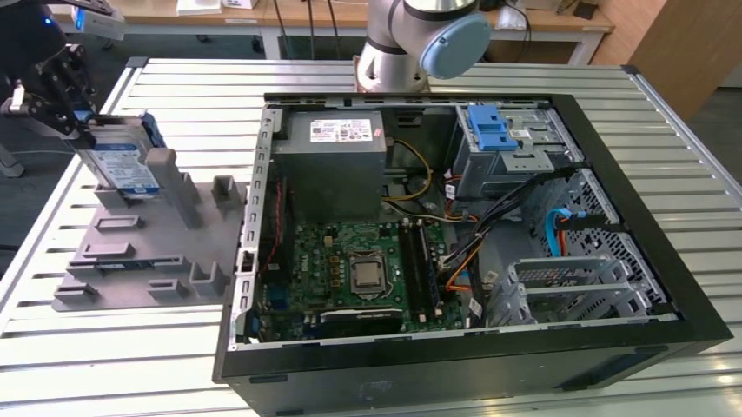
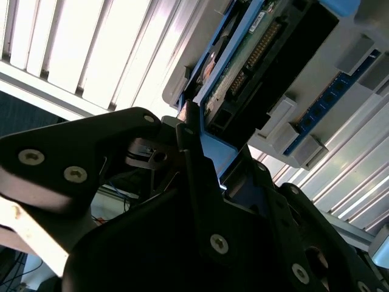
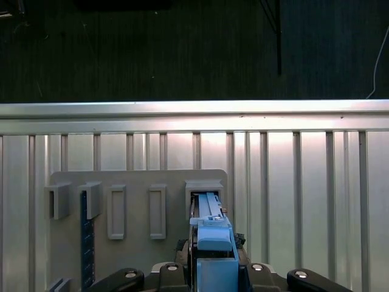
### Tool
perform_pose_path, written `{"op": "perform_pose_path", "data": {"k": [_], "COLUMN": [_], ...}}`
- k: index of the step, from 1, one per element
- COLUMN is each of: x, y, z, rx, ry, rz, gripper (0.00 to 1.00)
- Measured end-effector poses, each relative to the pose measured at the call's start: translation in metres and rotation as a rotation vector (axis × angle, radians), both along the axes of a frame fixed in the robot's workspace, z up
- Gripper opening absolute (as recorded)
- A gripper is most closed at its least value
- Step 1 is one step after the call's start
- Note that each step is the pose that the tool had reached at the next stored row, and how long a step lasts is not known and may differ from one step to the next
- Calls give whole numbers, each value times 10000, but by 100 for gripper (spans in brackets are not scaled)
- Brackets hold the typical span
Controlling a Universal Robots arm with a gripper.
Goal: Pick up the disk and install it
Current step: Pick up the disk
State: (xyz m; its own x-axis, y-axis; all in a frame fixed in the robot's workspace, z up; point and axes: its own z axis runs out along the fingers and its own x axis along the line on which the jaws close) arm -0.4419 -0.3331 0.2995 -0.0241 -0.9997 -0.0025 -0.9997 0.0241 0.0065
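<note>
- The jaws are clamped on the upper end of the disk [image 1: 122, 163]. In the second wrist view a black finger [image 2: 192, 143] presses against the blue bracket, and in the first wrist view the bracket runs straight out between the jaws.
- The disk stands on edge below the jaws, leaning a little. Its lower end is at a tall slot of the grey fixture [image 1: 139, 252]. Whether that end rests in the slot or hangs just above it, I cannot tell.
- It is a silver-metal slab with a white-and-blue label on its broad face and blue plastic along its edges. The second wrist view shows a green circuit board and a dark connector at one end.
- A taller grey post [image 1: 165, 187] of the fixture rises just beside the disk, on the exterior view's right. Lower posts and slots lie across the rest of the fixture.
- The fixture lies on the slatted metal tabletop [image 1: 116, 365], near the tabletop's edge on the exterior view's left. Dark floor lies beyond that edge.
- On the exterior view's right of the fixture, just beside it, lies the open computer case [image 1: 464, 375], its near wall standing higher than the fixture.
- Far inside the case sit the grey power-supply box [image 1: 336, 148] and, well apart from the disk, the drive cage [image 1: 516, 156] with its blue latch [image 1: 493, 132].
</note>
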Motion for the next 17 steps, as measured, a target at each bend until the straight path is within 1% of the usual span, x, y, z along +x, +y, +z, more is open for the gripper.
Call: {"op": "perform_pose_path", "data": {"k": [17], "x": [0], "y": [0], "z": [29], "rx": [1], "ry": [0], "rz": [0], "gripper": [36]}}
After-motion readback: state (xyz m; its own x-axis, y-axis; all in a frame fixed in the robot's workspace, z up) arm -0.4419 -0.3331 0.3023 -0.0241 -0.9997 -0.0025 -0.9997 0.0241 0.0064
